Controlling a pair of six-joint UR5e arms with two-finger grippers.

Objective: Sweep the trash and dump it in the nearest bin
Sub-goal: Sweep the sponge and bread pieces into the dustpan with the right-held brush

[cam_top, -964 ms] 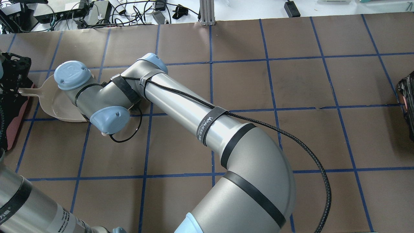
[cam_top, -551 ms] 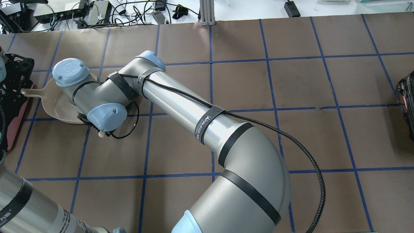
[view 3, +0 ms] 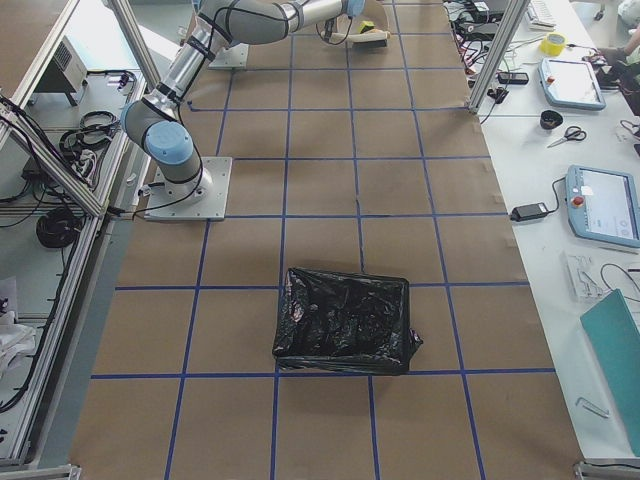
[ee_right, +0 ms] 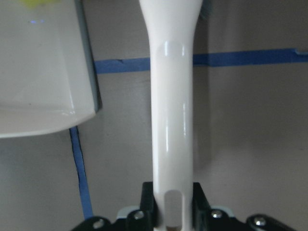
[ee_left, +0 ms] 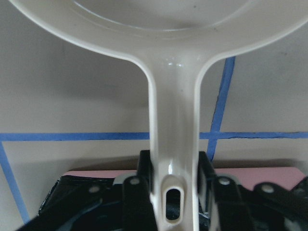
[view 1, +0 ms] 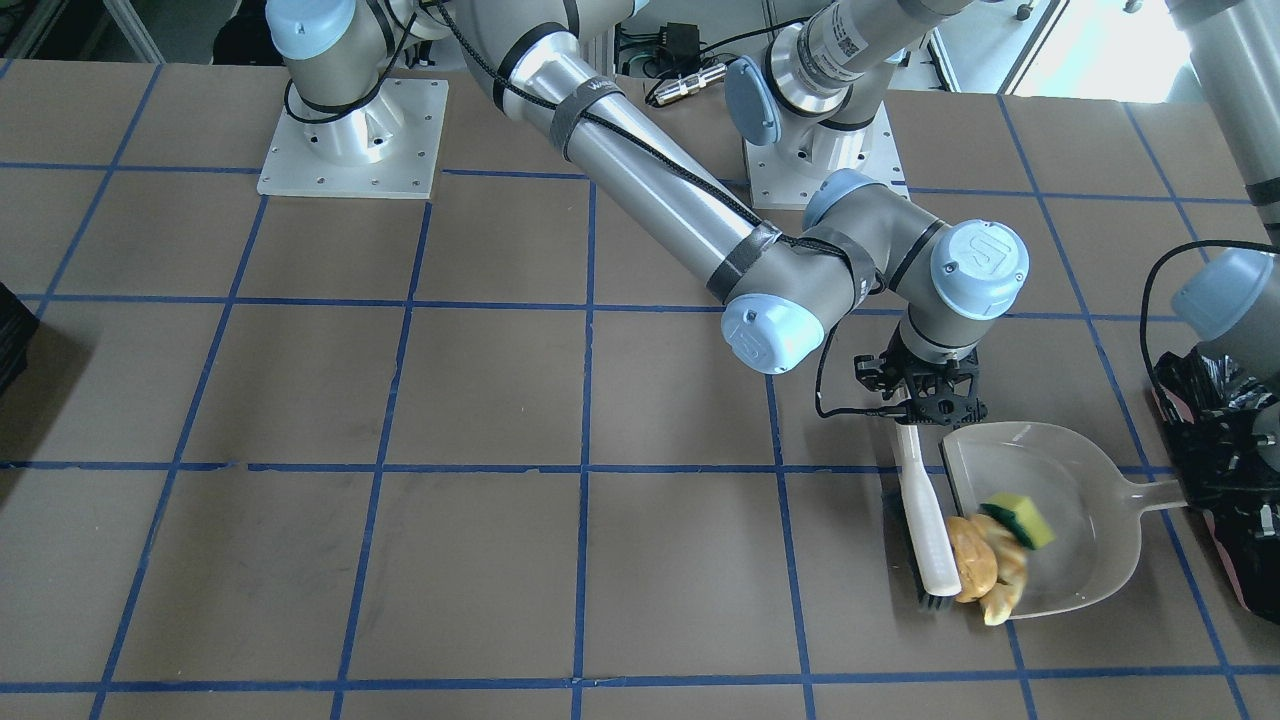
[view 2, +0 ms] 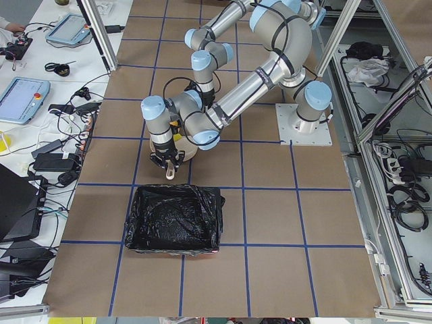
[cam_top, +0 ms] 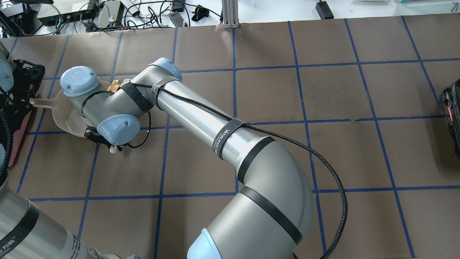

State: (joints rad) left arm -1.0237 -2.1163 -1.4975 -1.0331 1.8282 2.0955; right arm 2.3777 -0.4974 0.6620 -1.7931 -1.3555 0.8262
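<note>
Front-facing view, not overhead: sponge [view 1: 1020, 520]

Clearance — left end of table [view 1: 300, 400]
Right arm [cam_top: 201, 118] slants across the table to the dustpan [view 1: 1090, 520]; brush [view 1: 925, 520] lies along its mouth, near bin [view 2: 175, 219] just behind its handle — bare surface runs toward the far bin [view 3: 345, 320].
</note>
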